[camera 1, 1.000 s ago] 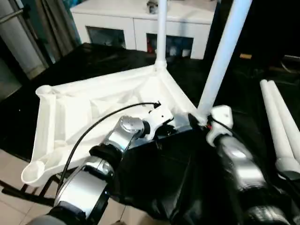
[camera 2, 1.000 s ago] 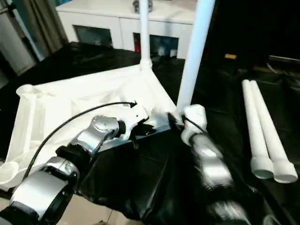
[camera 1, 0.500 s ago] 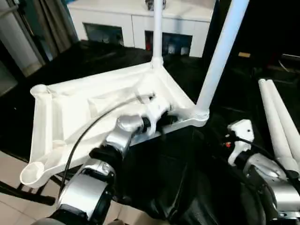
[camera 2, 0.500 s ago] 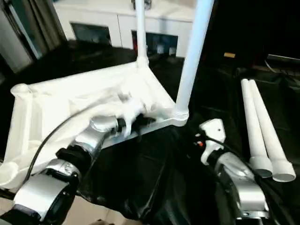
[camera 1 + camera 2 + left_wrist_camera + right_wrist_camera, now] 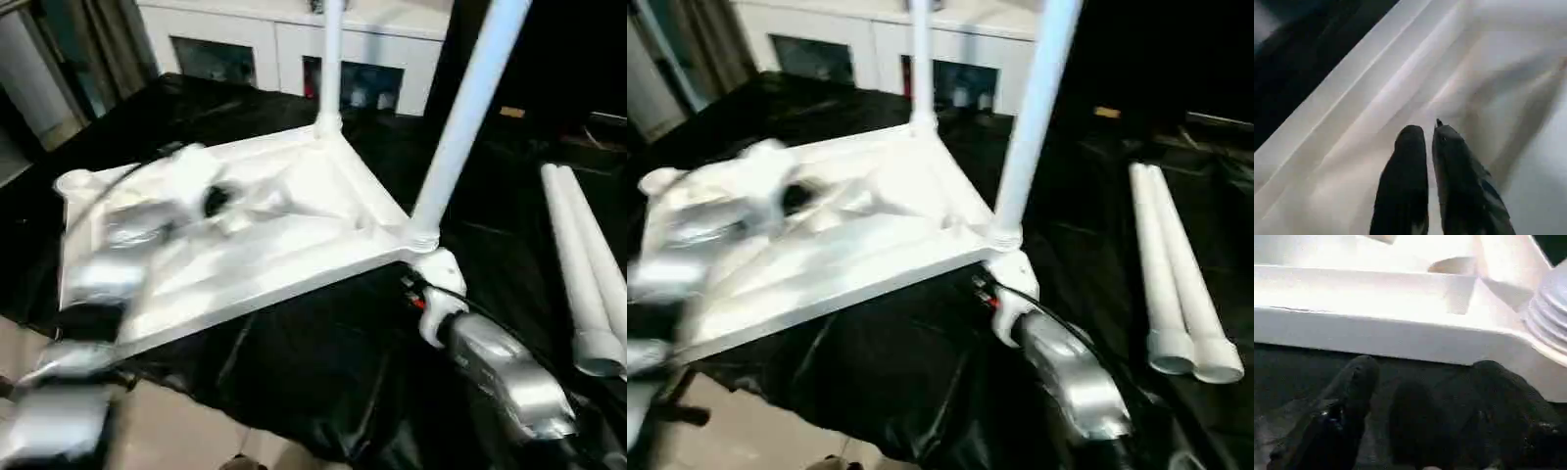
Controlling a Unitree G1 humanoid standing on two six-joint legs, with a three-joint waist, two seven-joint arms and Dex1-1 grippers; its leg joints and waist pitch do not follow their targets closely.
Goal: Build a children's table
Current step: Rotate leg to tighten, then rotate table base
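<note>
The tabletop (image 5: 265, 240) is lying upside down on a black sheet (image 5: 323, 362), its ribbed underside facing up. It is white plastic, rectangular, with raised rims along the edges and rounded sockets at the corners. Two legs are standing upright in it: one leg (image 5: 331, 59) rising from the far corner socket, another leg (image 5: 460, 117) rising at a slight lean from the near right corner, where a ridged collar is sitting at its base. An empty socket (image 5: 73, 182) is showing at the far left corner. The tabletop's near left part is hanging past the sheet's edge over the pale floor (image 5: 167, 431).

Two more loose legs (image 5: 580, 264) are lying side by side on the sheet, well apart to the right, their flared ends pointing toward the camera.

The left gripper (image 5: 1430, 134) is hovering over the ribbed underside with its fingers almost pressed together, holding nothing. The right gripper (image 5: 1420, 377) is sitting low on the sheet just beside the tabletop's near rim, close under the socketed corner, its fingers spread apart with nothing between them.

A white cabinet (image 5: 294, 49) with glass doors is standing behind.
</note>
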